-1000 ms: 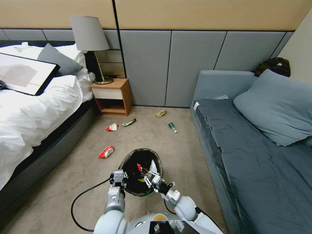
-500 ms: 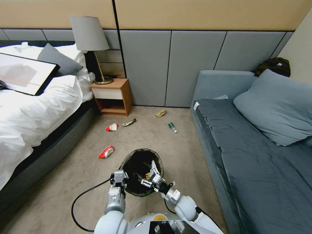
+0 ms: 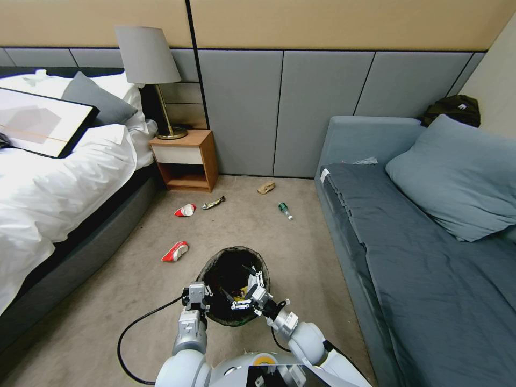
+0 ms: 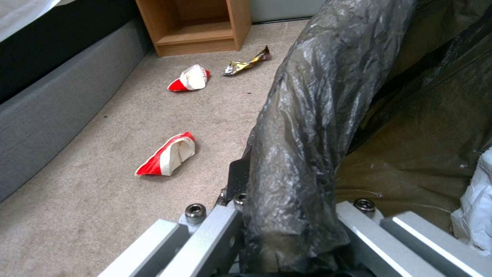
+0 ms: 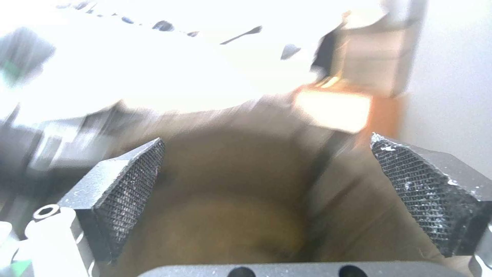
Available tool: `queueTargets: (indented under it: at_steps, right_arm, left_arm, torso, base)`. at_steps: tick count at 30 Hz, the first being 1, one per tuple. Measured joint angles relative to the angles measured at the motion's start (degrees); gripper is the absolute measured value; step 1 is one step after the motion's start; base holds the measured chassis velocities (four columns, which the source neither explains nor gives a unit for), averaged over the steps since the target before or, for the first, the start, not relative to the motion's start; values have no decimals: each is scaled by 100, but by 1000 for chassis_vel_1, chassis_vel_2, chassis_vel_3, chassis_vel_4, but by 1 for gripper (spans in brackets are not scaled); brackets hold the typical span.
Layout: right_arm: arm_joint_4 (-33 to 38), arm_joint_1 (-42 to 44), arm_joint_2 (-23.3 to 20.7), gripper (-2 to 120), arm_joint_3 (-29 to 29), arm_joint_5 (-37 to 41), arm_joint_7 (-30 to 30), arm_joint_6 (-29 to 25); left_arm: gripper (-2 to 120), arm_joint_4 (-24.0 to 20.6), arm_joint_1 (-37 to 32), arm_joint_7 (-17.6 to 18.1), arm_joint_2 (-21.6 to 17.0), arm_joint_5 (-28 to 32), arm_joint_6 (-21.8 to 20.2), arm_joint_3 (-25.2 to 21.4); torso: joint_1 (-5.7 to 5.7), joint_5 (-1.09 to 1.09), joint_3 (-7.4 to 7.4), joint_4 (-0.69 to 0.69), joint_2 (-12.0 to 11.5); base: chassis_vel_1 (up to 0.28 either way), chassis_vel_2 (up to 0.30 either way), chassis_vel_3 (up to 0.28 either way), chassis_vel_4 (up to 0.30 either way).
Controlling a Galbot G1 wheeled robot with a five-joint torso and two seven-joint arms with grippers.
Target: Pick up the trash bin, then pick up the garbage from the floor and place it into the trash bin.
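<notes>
Over the bin (image 3: 235, 284), the right gripper (image 3: 244, 293) hangs with jaws spread and empty; the left gripper (image 3: 196, 294) pinches the bagged rim. Drop step appears complete. Wrappers (image 3: 176, 250), bottle (image 3: 285, 210) and paper (image 3: 266, 187) remain on the floor (image 3: 301, 258); the next pick calls for driving closer.

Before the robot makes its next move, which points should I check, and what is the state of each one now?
1. Left gripper clamped on the trash bin rim: ok.
2. Right gripper jaws open, nothing between them: ok.
3. Right gripper over the bin mouth: ok.
4. Litter left on the floor: not ok; two red-and-white wrappers, green bottle, brown paper.
5. Room left inside the bin: cannot tell.
</notes>
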State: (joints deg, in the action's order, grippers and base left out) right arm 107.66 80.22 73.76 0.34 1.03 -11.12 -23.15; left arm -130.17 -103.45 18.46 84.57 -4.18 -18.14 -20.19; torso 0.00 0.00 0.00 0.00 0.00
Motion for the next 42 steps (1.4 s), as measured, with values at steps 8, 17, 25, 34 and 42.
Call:
queueTargets:
  at_steps: [8,17,25,34,42]
  right_arm:
    - [1101,574,179,100,722,34,658,142]
    - [1558,1150,401,100,1303,-38,902,19]
    - [1449,1556,679,100,1889,-59,949,-381]
    - [1113,1910,892,100,2189,-76,965,-768]
    - [1017,1934,917,100,2227,-100,1006,-804]
  left_arm:
    - [0,67,84,10,-37,151,0,-108]
    - [0,143,234,29,-81,247,-5,-133]
    - [0,153,244,46,-77,291,17,-199]
    - [0,109,271,52,-98,342,26,-225]
    - [0,105,282,54,-111,348,26,-227]
  torso:
    - [0,-1,0,-1,0]
    - [0,0,0,0,0]
    - [0,0,0,0,0]
    - [0,0,0,-1,0]
    - [0,0,0,0,0]
  base:
    - [0,0,0,0]
    - [0,0,0,0]
    - [0,0,0,0]
    - [0,0,0,0]
    - [0,0,0,0]
